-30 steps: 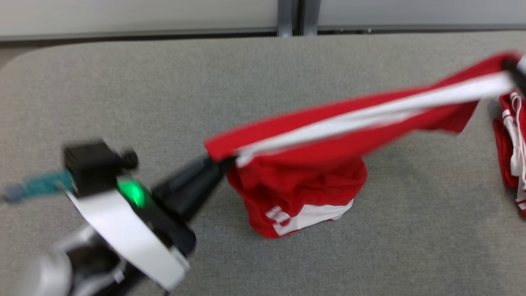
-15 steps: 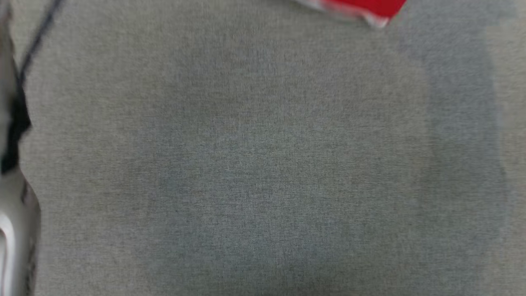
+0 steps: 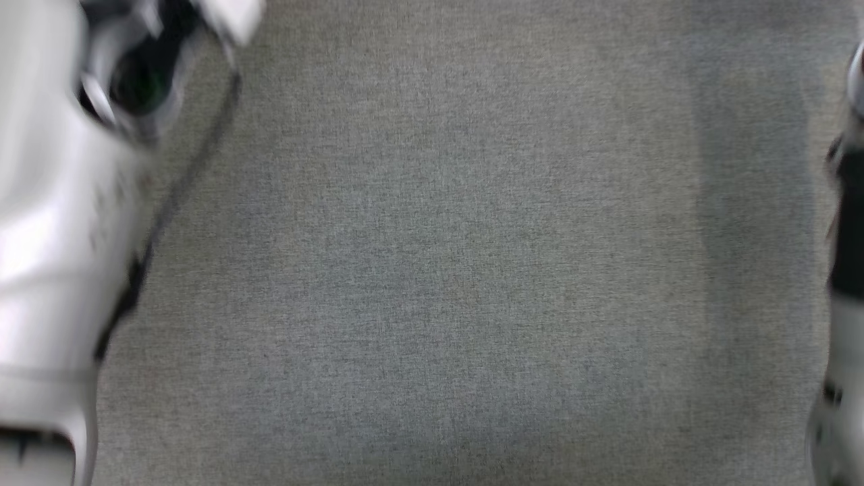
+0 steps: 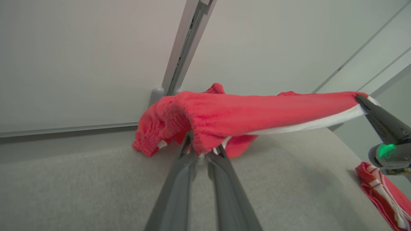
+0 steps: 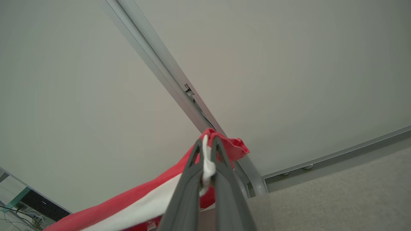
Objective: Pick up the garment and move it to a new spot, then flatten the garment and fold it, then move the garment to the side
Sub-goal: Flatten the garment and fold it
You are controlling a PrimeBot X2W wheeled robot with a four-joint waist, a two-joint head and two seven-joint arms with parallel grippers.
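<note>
garment [image 4: 273, 110]: strung over the table [image 4: 80, 192], long axis running from centre to right edge of the left wrist view | left gripper [image 4: 203, 147]: pinched on the bunched end | right gripper [image 5: 207, 146]: clamped shut on the white-striped end | judged next: lower both ends level

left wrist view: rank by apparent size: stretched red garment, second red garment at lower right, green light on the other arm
1. stretched red garment: largest by far.
2. second red garment: cut off by the frame edge, so its full size is unsure.
3. green light: smallest.
</note>
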